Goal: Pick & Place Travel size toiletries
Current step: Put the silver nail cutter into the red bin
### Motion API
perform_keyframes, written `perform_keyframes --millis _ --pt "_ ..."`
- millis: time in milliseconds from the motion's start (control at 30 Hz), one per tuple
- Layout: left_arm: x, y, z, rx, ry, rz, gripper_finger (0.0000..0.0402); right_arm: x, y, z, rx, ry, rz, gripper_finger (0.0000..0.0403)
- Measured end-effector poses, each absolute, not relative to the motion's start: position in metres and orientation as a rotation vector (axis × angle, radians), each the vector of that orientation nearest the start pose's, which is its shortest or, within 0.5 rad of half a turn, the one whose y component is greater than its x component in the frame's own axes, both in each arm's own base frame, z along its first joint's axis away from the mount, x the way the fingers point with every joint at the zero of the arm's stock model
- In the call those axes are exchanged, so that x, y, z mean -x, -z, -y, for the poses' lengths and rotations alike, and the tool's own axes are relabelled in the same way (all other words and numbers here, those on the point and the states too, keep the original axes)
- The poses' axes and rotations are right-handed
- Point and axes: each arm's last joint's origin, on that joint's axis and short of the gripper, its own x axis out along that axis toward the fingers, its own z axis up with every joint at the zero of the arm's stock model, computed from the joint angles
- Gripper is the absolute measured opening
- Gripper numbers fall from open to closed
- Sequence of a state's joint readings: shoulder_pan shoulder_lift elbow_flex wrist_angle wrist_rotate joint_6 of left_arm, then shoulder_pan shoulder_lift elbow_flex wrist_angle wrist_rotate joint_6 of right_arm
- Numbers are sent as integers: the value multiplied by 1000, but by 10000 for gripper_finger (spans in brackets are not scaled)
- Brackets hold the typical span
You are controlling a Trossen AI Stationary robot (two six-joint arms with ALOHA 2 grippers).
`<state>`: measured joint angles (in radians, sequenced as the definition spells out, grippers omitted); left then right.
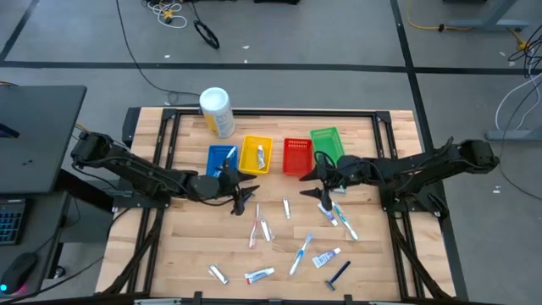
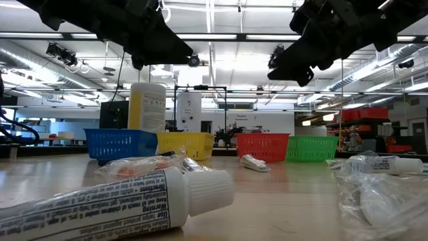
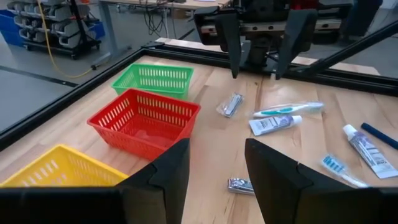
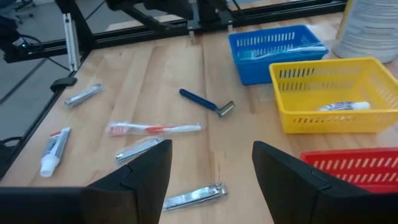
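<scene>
Between the two pairs of fingers and out past them toward the table's near edge, the toiletries lie scattered on the wooden table (image 1: pixel 186 246): a pink toothbrush (image 4: pixel 155 129), a blue razor (image 4: pixel 207 102), a toothpaste tube (image 4: pixel 52 150) and nail clippers (image 4: pixel 191 198) ahead of the right fingers, and a clipper (image 3: pixel 232 104), a teal toothbrush (image 3: pixel 287 109) and a tube (image 3: pixel 274 123) ahead of the left ones. One tube already lies in the yellow basket (image 1: pixel 256 154), and something blue sits in the blue basket (image 1: pixel 221 158).

The left gripper (image 1: pixel 243 195) hangs above the boards just in front of the blue basket, its arm reaching in low from the left edge. Its fingers (image 3: pixel 171 171) stand partly apart with nothing between them. The right gripper (image 1: pixel 323 188) hovers in front of the red basket (image 1: pixel 296 156) and green basket (image 1: pixel 327 142), its arm stretched in from the right. Its fingers (image 4: pixel 149 171) are partly apart and hold nothing.

Only the low view shows both grippers well clear of the table, with a large tube (image 2: pixel 120 201) lying close to the lens. The overhead view shows a white-and-yellow canister (image 1: pixel 217 112) behind the baskets.
</scene>
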<state>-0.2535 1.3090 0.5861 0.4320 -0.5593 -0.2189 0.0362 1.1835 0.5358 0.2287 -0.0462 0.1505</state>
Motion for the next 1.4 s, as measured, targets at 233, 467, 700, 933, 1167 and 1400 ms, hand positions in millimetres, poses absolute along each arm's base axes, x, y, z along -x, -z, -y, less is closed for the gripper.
perform_keyframes --millis 233,467,700,933,1167,1400 --pt "-259 -215 49 47 -329 -243 164 -246 -208 -19 -191 -80 -380 234" --pt "-262 -215 39 76 -301 -250 164 -264 -198 -55 -291 -185 -403 220" --pt "-264 -214 30 92 -288 -255 164 -302 -214 -81 -346 -99 -620 209" --pt "-264 -214 29 92 -290 -259 164 -330 -195 -85 -441 124 -800 209" --pt "-264 -212 31 96 -237 -282 164 -339 -154 -77 -402 229 -911 209" --pt "-264 -212 31 95 -240 -284 164 -338 -149 -66 -378 384 -905 209"
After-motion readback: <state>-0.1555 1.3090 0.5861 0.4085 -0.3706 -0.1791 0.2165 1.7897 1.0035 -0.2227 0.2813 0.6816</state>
